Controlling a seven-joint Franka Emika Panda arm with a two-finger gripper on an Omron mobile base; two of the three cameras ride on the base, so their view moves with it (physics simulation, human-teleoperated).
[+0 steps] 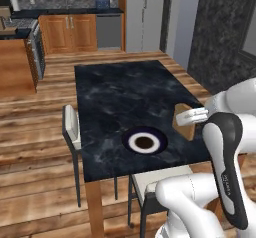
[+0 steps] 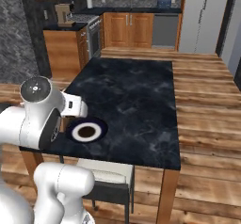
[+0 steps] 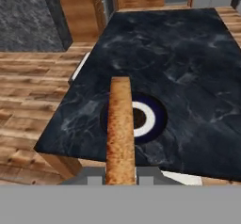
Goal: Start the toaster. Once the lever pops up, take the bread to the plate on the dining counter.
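My gripper (image 1: 181, 117) is shut on the bread (image 1: 187, 131), a thin golden-brown slice held on edge above the near right side of the dining counter (image 1: 125, 92). In the hand view the bread (image 3: 120, 129) runs up from between the fingertips and covers the left part of the plate (image 3: 157, 119). The plate (image 1: 159, 141), dark-rimmed with a white ring, lies on the black marble near the front edge, left of and below the slice. From the right base view the gripper (image 2: 77, 109) hangs just above the plate (image 2: 100, 126). A dark-blue toaster (image 1: 102, 3) sits on the far kitchen worktop.
A white-seated chair (image 1: 71, 127) stands at the counter's left side and another (image 1: 155, 179) is tucked under its near end. Wooden cabinets (image 1: 67, 32), a stove (image 2: 94, 30) and a fridge (image 2: 202, 16) line the far wall. Wood floor surrounds the counter.
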